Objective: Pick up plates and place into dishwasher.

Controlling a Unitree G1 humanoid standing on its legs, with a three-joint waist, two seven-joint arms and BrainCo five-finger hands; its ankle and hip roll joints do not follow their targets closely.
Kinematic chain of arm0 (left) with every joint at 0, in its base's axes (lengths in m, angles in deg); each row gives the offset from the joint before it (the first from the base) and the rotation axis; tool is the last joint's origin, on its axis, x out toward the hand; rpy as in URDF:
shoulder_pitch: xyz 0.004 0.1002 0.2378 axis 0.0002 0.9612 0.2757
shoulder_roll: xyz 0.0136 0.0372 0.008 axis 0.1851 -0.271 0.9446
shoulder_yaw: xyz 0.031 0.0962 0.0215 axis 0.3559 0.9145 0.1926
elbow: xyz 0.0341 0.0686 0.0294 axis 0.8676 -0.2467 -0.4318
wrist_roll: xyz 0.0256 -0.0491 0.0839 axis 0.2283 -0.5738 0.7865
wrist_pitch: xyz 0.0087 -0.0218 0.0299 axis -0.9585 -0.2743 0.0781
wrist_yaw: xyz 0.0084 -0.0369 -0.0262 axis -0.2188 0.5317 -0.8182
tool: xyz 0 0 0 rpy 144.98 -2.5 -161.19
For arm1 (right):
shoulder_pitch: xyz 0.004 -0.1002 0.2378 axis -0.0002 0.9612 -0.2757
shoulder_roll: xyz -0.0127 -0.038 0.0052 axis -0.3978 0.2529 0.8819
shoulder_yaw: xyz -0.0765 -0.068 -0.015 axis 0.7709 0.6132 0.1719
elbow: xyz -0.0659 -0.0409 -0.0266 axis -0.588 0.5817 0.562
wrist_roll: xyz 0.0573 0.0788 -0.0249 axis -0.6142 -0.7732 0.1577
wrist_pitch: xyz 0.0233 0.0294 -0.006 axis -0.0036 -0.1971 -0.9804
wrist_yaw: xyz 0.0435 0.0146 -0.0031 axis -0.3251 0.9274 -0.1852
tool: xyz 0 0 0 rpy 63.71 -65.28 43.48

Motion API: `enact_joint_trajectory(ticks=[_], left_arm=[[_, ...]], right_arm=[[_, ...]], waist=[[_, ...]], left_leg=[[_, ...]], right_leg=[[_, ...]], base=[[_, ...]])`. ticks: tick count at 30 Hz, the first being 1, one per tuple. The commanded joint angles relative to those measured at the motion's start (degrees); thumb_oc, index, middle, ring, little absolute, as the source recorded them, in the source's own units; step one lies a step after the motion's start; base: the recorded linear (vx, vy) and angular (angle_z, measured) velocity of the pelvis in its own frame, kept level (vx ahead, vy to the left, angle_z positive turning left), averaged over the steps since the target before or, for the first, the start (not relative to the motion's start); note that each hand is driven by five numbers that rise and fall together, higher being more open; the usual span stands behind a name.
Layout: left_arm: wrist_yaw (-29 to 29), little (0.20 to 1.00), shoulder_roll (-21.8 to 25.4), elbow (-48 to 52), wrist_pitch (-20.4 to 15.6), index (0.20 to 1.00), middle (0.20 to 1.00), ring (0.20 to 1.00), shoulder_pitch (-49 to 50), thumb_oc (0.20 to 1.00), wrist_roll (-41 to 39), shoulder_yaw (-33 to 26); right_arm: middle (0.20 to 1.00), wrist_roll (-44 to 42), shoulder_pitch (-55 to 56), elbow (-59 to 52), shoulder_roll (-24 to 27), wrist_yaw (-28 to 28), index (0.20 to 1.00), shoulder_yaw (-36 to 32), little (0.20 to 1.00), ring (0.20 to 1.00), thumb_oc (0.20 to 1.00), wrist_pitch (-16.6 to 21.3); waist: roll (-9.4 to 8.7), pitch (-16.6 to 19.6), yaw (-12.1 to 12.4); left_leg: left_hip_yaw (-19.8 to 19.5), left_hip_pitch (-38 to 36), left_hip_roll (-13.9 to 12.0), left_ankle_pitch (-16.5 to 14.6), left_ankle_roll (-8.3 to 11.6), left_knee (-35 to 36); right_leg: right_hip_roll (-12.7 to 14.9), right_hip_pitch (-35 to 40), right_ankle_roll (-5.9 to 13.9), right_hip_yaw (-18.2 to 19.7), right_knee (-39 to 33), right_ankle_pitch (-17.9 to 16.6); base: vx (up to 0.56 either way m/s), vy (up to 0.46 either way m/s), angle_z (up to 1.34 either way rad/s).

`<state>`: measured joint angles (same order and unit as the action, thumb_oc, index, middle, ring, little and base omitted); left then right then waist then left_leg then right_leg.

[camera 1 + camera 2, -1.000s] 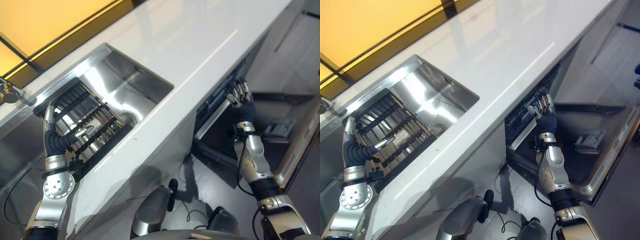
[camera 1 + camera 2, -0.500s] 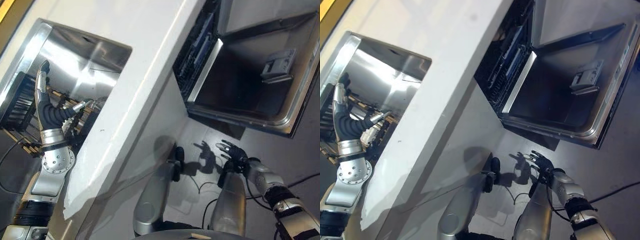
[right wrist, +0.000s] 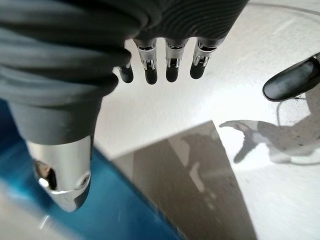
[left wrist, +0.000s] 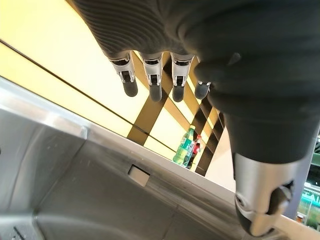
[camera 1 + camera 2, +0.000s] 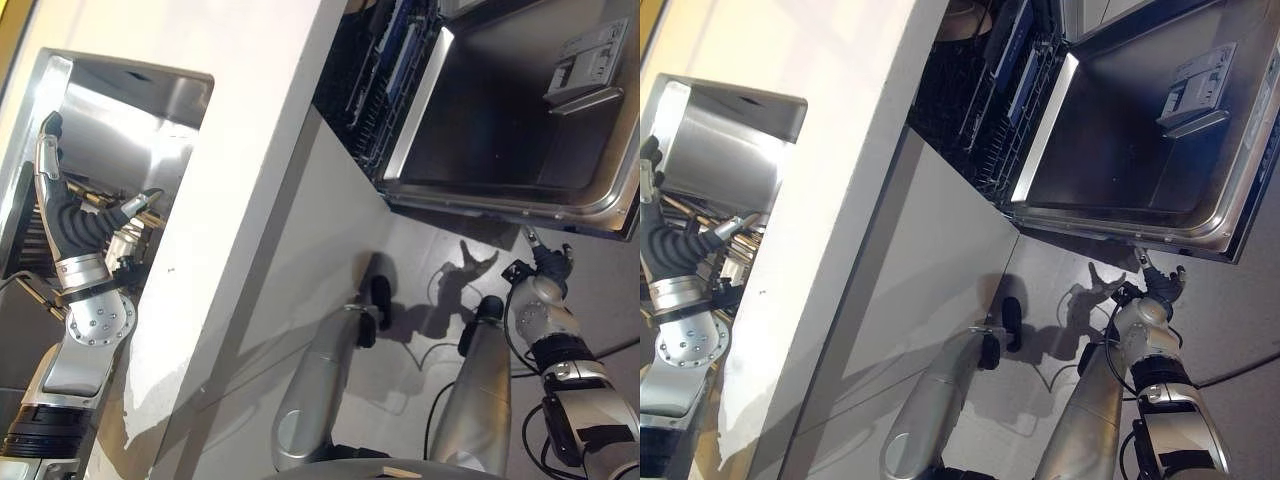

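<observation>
My left hand is over the steel sink with its fingers straight and open, holding nothing; its fingers show the same in the left wrist view. A dark dish rack lies in the sink beside it. My right hand hangs low near the floor, below the front edge of the open dishwasher door, open and empty. Its fingers are straight in the right wrist view. Bluish plate-like pieces stand in the dishwasher's wire rack.
A long white counter runs between the sink and the dishwasher, with a white cabinet front under it. The lowered door sticks out over the grey floor. Bottles stand far off behind the sink.
The camera has swung toward the floor. My right hand dropped from the dishwasher rack to below the door. My left hand moved sideways over the dish rack, fingers straight.
</observation>
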<state>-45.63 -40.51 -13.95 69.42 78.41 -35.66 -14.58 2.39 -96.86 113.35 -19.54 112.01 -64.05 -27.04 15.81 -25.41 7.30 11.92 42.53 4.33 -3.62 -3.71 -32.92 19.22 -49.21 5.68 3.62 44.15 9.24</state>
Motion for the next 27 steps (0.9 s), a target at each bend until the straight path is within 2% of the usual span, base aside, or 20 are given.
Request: enact_joint_trajectory(ticks=[1,3,6,7,8,10,15,16,19,22,27], left_arm=[[3.58,1.0,-11.07,6.15,-3.47,1.0,1.0,1.0,0.6,1.0,2.9,11.63],[4.0,1.0,-11.32,6.47,-3.56,1.0,1.0,1.0,0.74,1.0,2.72,12.28],[4.17,1.0,-11.39,7.12,-4.39,1.0,1.0,1.0,1.55,1.0,2.43,12.65],[4.15,1.0,-11.34,7.32,-4.9,1.0,1.0,1.0,1.92,1.0,2.24,12.59],[3.95,1.0,-11.18,7.2,-5.4,1.0,1.0,1.0,2.3,1.0,1.95,12.59],[3.77,1.0,-11.27,6.87,-6.26,1.0,1.0,1.0,2.79,1.0,1.88,12.14],[2.86,1.0,-11.1,5.8,-6.82,1.0,1.0,1.0,3.27,1.0,0.5,10.03],[2.55,1.0,-10.97,5.44,-6.95,1.0,1.0,1.0,3.57,1.0,-0.16,9.33],[1.72,1.0,-10.22,3.7,-7.83,1.0,1.0,1.0,3.77,1.0,-1.98,7.84],[0.65,1.0,-9.55,2.37,-8.13,1.0,1.0,1.0,3.31,1.0,-3.19,6.63],[-1.29,1.0,-8.38,2.03,-7.28,1.0,1.0,1.0,2.97,1.0,-4.81,4.26]], right_arm=[[1.0,2.57,-6.67,-1.36,2.56,4.69,1.0,-2.56,1.0,1.0,1.0,7.81],[1.0,3.77,-8.73,-1.22,2.59,4.55,1.0,-3.17,1.0,1.0,1.0,11.29],[1.0,4.84,-10.28,-3.26,2.12,0.05,1.0,-2.52,1.0,1.0,1.0,15.53],[1.0,5.25,-10.52,-5.01,1.9,-3.78,1.0,-1.71,1.0,1.0,1.0,16.58],[1.0,5.16,-10.51,-6.14,1.61,-6.82,1.0,-1.09,1.0,1.0,1.0,17.4],[1.0,5.84,-10.04,-8.86,0.81,-12.54,1.0,-0.05,1.0,1.0,1.0,18.7],[1.0,3.64,-6.89,-15.73,0.79,-27.41,1.0,1.63,1.0,1.0,1.0,23.15],[1.0,2.17,-6.16,-18.58,1.17,-32.78,1.0,1.83,1.0,1.0,1.0,23.97],[1.0,1.08,-4.75,-25.0,1.4,-43.64,1.0,3.47,1.0,1.0,1.0,25.18],[1.0,1.14,-5.05,-29.61,2.2,-49.78,1.0,5.39,1.0,1.0,1.0,25.77],[1.0,0.76,-6.75,-34.87,4.51,-53.57,1.0,5.62,1.0,1.0,1.0,24.74]], waist=[[7.94,-4.39,-3.16],[9.0,-4.39,-2.94],[10.07,-4.39,-2.63],[10.36,-4.39,-2.52],[10.35,-4.39,-2.52],[10.36,-4.39,-2.66],[9.47,-4.39,-3.52],[9.24,-4.39,-3.73],[8.41,-4.39,-4.25],[7.39,-4.39,-4.54],[5.81,-4.39,-4.53]], left_leg=[[-5.94,-0.01,1.15,-2.5,2.29,0.31],[-5.62,1.34,1.32,-1.54,2.02,0.28],[-5.6,2.12,1.7,-1.5,2.03,0.08],[-5.69,2.29,1.81,-1.41,2.08,0.15],[-6.09,1.39,2.12,-2.88,2.45,-0.36],[-6.11,1.32,2.09,-2.73,2.66,0.02],[-5.75,0.64,1.43,-2.15,3.06,0.98],[-5.77,0.4,1.26,-2.06,3.16,1.19],[-5.94,-0.38,1.05,-1.87,3.43,1.51],[-5.95,-1.41,0.64,-1.91,3.8,1.55],[-6.11,-3.17,0.19,-2.07,3.98,1.41]], right_leg=[[-2.36,-1.16,-5.05,-1.94,3.24,3.04],[-2.23,-3.01,-5.48,-1.96,3.76,2.27],[-2.24,-4.41,-5.52,-1.38,4.66,2.63],[-2.24,-4.81,-5.52,-1.26,4.79,2.67],[-2.28,-4.06,-5.09,-0.58,5.46,4.37],[-2.24,-4.22,-5.02,-0.5,5.31,4.38],[-2.04,-3.72,-4.7,-0.91,4.13,3.86],[-2.04,-3.5,-4.6,-1.01,3.89,3.79],[-2.12,-2.6,-4.35,-1.26,3.22,3.56],[-1.98,-1.15,-3.93,-1.67,2.35,3.39],[-1.79,1.52,-3.68,-2.66,1.34,3.14]], base=[[-0.07,0.04,-0.1],[-0.06,0.044,-0.08],[0.01,0.035,-0.09],[0.09,0.021,-0.09],[0.08,0.023,-0.08],[0.05,0.025,-0.13],[0.03,0.036,-0.06],[0.03,0.044,-0.03],[0.03,0.039,-0.03],[0.0,0.0,0.0],[0.02,-0.015,-0.02]])
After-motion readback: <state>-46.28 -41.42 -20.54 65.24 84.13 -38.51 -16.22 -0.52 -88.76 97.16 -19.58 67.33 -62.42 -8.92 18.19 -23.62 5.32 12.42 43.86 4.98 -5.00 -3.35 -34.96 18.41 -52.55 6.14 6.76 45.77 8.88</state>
